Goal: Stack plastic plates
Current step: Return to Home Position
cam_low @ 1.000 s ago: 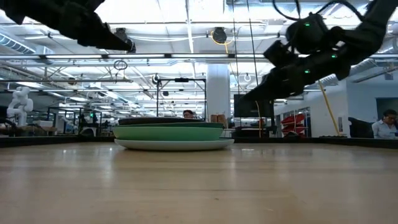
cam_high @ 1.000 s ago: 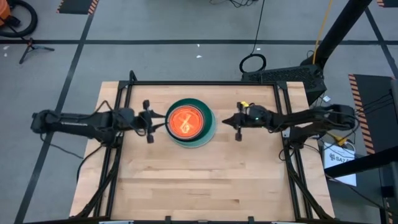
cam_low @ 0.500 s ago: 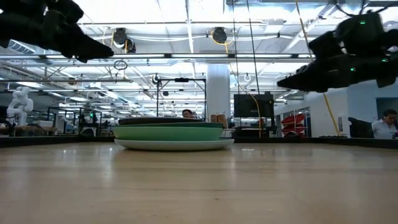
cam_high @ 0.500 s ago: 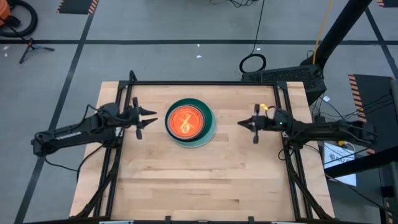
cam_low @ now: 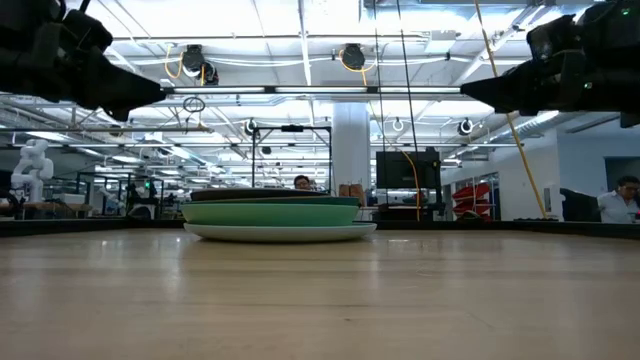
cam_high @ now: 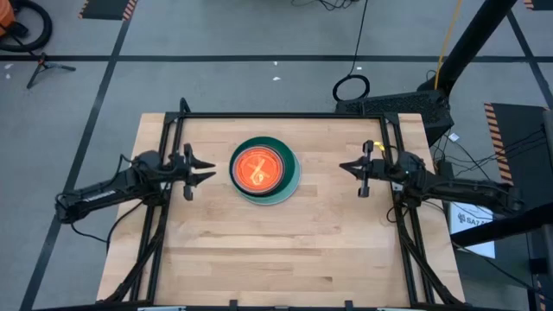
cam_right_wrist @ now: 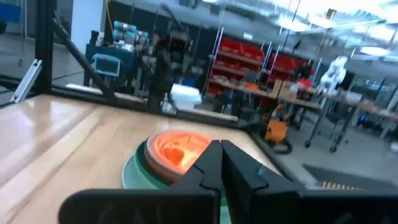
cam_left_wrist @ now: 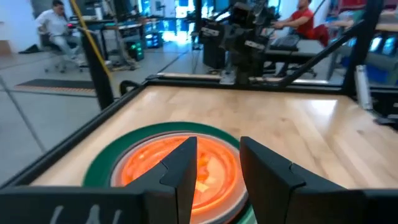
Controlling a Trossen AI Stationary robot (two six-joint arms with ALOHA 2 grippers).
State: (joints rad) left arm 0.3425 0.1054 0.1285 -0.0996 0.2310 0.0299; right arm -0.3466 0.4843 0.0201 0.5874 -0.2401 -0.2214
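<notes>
The plastic plates stand in one stack [cam_high: 263, 170] at the table's middle, toward the far side. A small translucent orange plate [cam_high: 257, 168] lies on top, with a dark green rim [cam_high: 292, 164] around it. In the low view a green plate [cam_low: 270, 212] sits on a pale bottom plate [cam_low: 280, 232], which rests on the table. My left gripper [cam_high: 210, 170] hovers left of the stack, open [cam_left_wrist: 217, 155]. My right gripper [cam_high: 343, 166] hovers to its right, shut [cam_right_wrist: 221, 152]. Both point at the stack and are clear of it.
A black frame [cam_high: 276, 116] runs along the table's far edge and down both sides. Bare wood [cam_high: 276, 250] spreads over the near half. A person [cam_low: 622, 200] sits in the room beyond the table, far right.
Both grippers have drawn back from the stack, the left toward the table's left edge and the right toward the right edge. The right gripper has tipped from slanting down to about level. The stack has kept still.
</notes>
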